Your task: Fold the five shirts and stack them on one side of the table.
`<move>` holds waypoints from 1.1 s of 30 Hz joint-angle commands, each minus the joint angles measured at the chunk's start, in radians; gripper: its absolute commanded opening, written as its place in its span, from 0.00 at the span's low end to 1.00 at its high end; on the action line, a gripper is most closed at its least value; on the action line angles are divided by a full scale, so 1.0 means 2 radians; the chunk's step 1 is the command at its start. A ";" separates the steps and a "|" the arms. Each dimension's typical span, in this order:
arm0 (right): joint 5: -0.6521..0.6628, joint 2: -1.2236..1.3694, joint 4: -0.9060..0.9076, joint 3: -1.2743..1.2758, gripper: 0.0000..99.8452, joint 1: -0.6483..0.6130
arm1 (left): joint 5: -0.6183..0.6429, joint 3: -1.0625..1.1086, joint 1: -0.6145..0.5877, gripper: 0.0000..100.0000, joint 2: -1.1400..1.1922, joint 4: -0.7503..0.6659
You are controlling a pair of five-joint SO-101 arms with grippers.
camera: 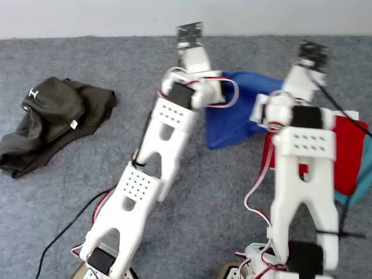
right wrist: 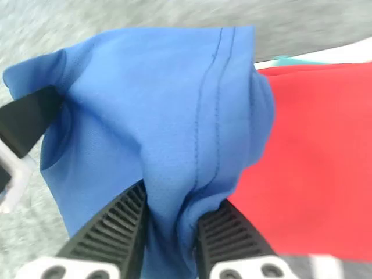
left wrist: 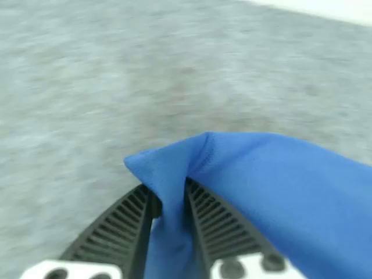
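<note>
Left hand (left wrist: 168, 196) and right hand (right wrist: 170, 200) each clamped on blue shirt (camera: 229, 125) edge; shallow pinch could slip mid-fold, dropping cloth askew over red shirt (right wrist: 314, 157), seemingly stacked beneath.

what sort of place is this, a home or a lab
Probably a robot lab bench: a grey fabric-covered table, the left gripper and right gripper both pinching a blue shirt, a red shirt and a dark shirt lying nearby.
</note>
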 commanded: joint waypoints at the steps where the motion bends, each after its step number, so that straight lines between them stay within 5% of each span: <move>1: 0.029 -0.070 0.029 -0.005 0.01 0.066 | -0.004 -0.030 0.033 0.01 -0.008 -0.045; 11: 0.092 -0.122 0.053 0.012 0.01 0.250 | -0.004 0.106 0.119 0.02 -0.009 -0.262; 16: 0.137 -0.125 -0.007 0.143 0.05 0.267 | 0.000 0.177 0.130 0.08 -0.009 -0.301; 24: 0.133 -0.127 -0.084 0.242 0.56 0.329 | 0.000 0.117 0.097 0.20 -0.013 -0.141; 29: 0.130 -0.129 -0.083 0.207 0.54 0.329 | -0.017 -0.020 0.033 0.20 -0.013 -0.060; 33: 0.130 -0.145 -0.050 0.138 0.37 0.326 | -0.079 -0.030 -0.046 0.18 -0.054 0.025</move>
